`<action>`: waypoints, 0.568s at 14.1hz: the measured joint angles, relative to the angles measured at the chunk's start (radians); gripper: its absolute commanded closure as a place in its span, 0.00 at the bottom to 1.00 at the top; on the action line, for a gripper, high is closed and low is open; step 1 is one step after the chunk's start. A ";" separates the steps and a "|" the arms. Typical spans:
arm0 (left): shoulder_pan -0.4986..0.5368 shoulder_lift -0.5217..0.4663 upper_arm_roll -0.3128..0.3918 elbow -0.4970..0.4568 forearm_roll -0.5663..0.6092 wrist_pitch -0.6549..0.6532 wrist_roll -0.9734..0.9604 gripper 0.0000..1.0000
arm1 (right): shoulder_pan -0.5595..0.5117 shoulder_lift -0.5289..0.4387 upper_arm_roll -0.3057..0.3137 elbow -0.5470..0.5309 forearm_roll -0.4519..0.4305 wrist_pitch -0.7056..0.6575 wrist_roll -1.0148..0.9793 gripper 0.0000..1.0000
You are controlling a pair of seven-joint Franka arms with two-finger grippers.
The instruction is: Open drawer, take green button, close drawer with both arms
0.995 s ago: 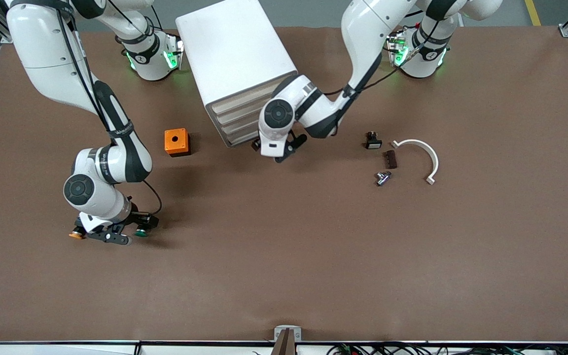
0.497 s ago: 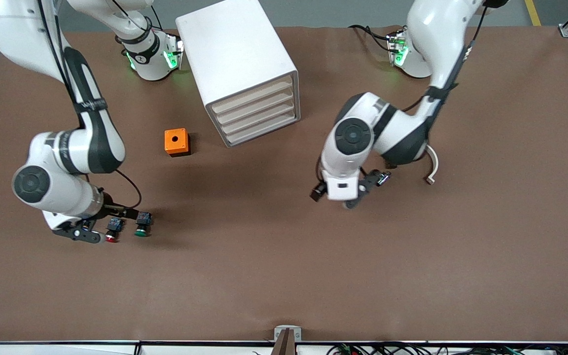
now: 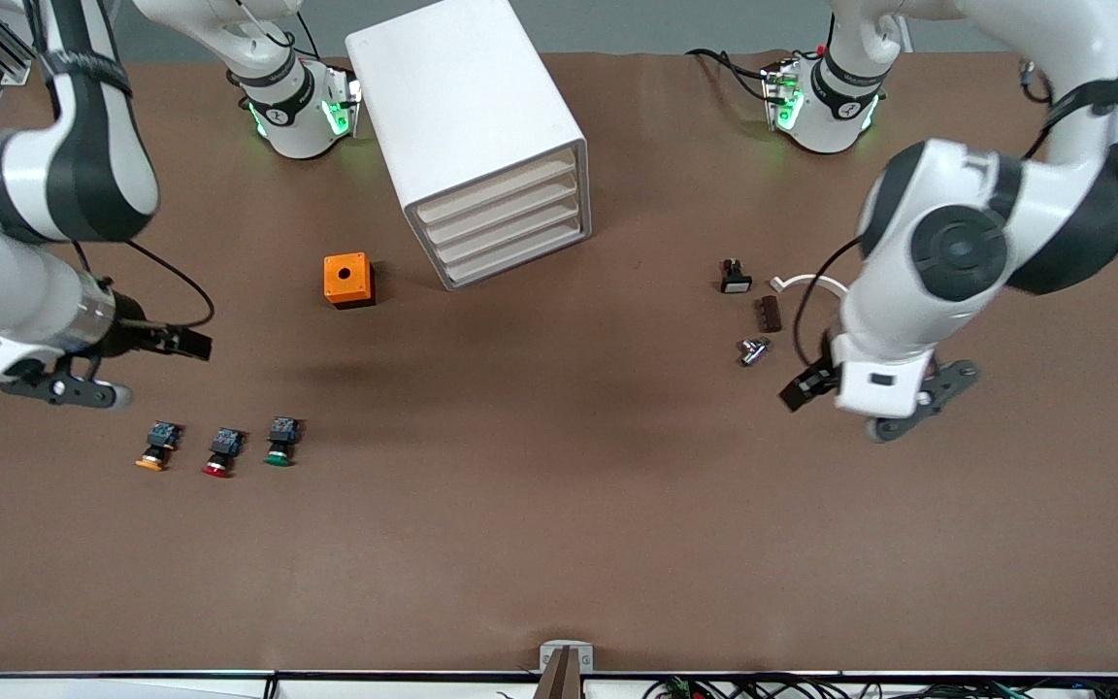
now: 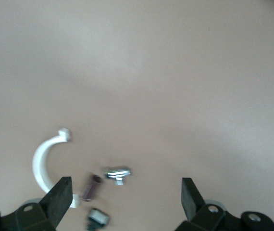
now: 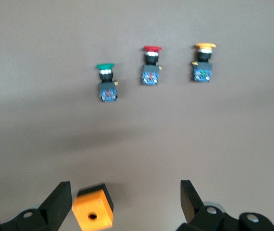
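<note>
The right tool (image 3: 64, 388) is up and away from the green button (image 3: 279, 444), which lies free on the bench (red and orange ones uncovered too). The left tool (image 3: 894, 413) has left the cabinet (image 3: 467, 126), jaws apart.

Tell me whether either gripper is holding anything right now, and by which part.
Nothing is held. The left gripper and the right gripper both stand open and empty above the table; the green button lies free on it.

Right end effector (image 3: 64, 383) up in the air over the table at the right arm's end, fingers (image 5: 57, 202) spread wide, empty. Left end effector (image 3: 894, 408) raised over the table at the left arm's end, fingers (image 4: 60, 197) apart, empty.
</note>
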 measured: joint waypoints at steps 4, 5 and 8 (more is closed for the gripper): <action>0.115 -0.124 0.000 -0.001 0.001 -0.093 0.288 0.00 | -0.006 -0.084 0.000 0.054 0.000 -0.155 -0.073 0.00; 0.138 -0.149 0.000 -0.004 0.001 -0.108 0.351 0.00 | -0.006 -0.089 0.000 0.088 0.000 -0.190 -0.092 0.00; 0.173 -0.224 -0.001 -0.045 -0.001 -0.129 0.485 0.00 | -0.007 -0.090 0.000 0.145 -0.001 -0.226 -0.104 0.00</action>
